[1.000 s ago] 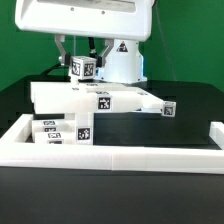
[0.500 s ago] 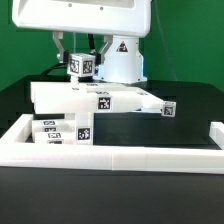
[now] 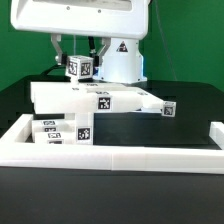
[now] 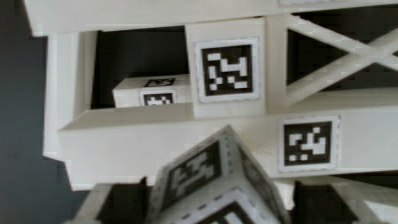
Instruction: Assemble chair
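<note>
Pincer [image 3: 79, 60] prob. tight round small tagged block, above open frame [image 3: 55, 93]

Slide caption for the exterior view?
Franka fingers hold a tagged chair part above the open frame inside the white border wall.

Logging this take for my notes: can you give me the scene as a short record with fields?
arm: gripper over the open frame, shut on a small tagged block
frame: lying flat, tag on its front edge
lower parts: tagged parts under the frame, at the exterior view's left
surround: border wall around the parts
block touching frame: cannot tell
</note>
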{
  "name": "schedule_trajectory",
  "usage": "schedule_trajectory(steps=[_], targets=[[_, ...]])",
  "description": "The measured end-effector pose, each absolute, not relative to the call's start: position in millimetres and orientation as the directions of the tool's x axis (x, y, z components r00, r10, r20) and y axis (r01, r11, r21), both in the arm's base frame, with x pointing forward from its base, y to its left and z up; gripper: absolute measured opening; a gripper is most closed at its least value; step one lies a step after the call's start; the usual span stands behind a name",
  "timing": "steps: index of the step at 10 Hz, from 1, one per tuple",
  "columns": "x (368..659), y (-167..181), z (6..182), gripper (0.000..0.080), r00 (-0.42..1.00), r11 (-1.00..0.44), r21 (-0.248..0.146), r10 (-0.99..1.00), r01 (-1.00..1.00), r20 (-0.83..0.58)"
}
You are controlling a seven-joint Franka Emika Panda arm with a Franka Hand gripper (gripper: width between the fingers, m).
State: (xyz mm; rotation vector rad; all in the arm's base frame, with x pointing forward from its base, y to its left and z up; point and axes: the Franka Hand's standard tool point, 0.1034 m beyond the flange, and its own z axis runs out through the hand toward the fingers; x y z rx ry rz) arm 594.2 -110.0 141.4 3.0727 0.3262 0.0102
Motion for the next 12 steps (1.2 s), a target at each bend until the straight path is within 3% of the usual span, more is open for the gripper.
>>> schedule_trajectory(steps=[5, 12], targets=[[598.6, -102.3, 151.7, 0.0392, 0.983, -0.982, -0.033, 0.186, 0.186, -0.003], [598.2, -109.4, 141.1, 0.0393, 0.983, -0.983, -0.012, 0.185, 0.185, 0.006]])
